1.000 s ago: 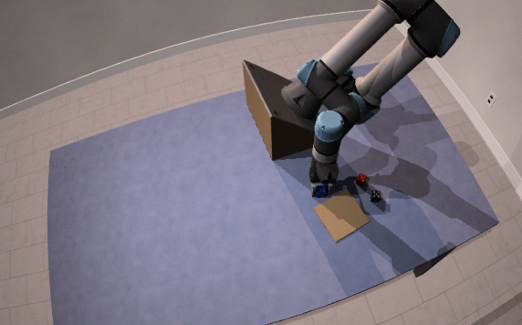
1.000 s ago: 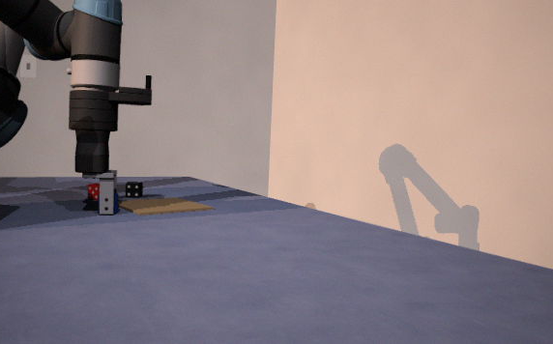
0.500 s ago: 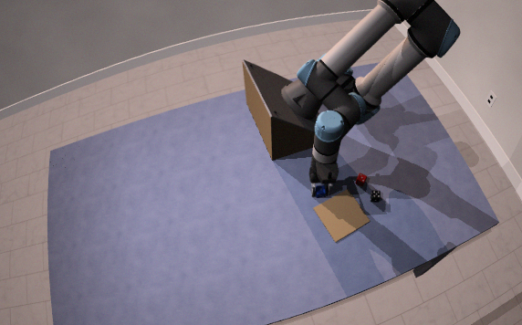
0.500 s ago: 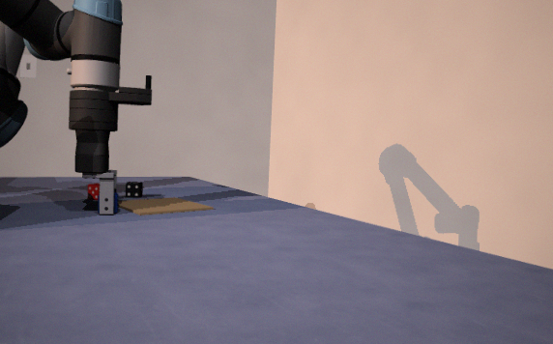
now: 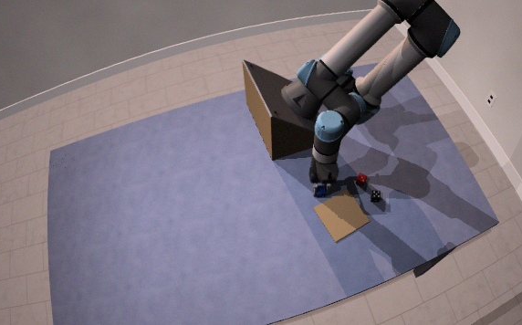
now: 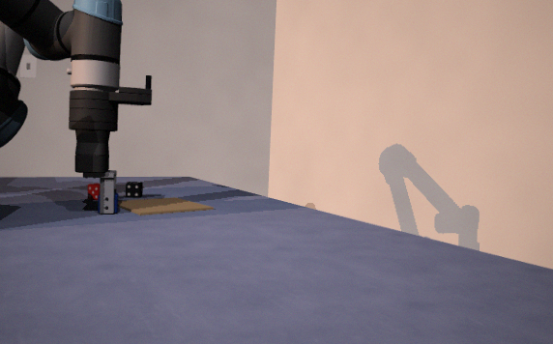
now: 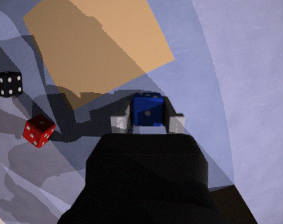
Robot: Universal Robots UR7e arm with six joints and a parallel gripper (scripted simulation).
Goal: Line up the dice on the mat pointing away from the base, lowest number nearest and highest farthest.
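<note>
Nothing sits on the tan mat [image 5: 341,215] yet. The tool [image 7: 148,123] pinches the blue die [image 7: 148,108] on the surface (beside the mat's edge); red die [image 7: 39,131] and black die [image 7: 7,83] wait off to its side.
</note>
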